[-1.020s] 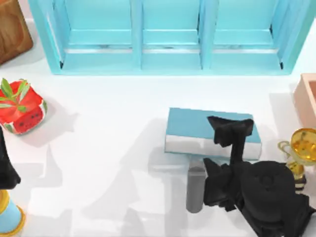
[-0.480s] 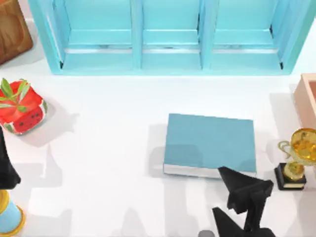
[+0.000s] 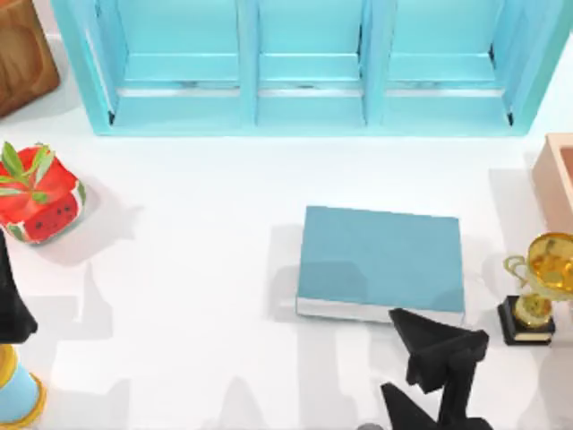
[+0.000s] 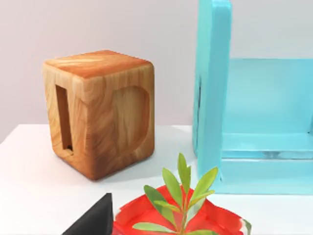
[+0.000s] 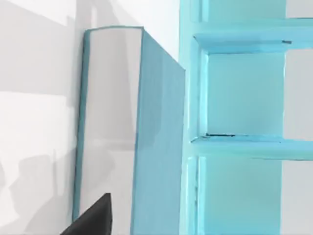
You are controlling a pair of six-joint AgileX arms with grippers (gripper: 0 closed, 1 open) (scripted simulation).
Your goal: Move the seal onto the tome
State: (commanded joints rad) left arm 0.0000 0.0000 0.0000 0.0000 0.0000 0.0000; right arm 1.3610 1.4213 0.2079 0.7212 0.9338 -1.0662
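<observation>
Right claw [image 3: 436,342] hovers at near right corner of tome [image 3: 380,260], just off its white page edge. Grip state: cannot tell, nor whether it carries seal. Teal tome lies flat at bench [image 3: 197,269] centre-right, long axis running left to right, cover bare, gold trophy [image 3: 535,287] just beside it on right. Judged: drop spot lies directly beyond claw, toward light-blue shelf unit [image 3: 304,107]. Right arm far nearer of 2. Left arm parked at bench's left edge, well apart.

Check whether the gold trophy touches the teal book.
Apart. The top view shows a strip of bare white table between the trophy and the right edge of the book.
</observation>
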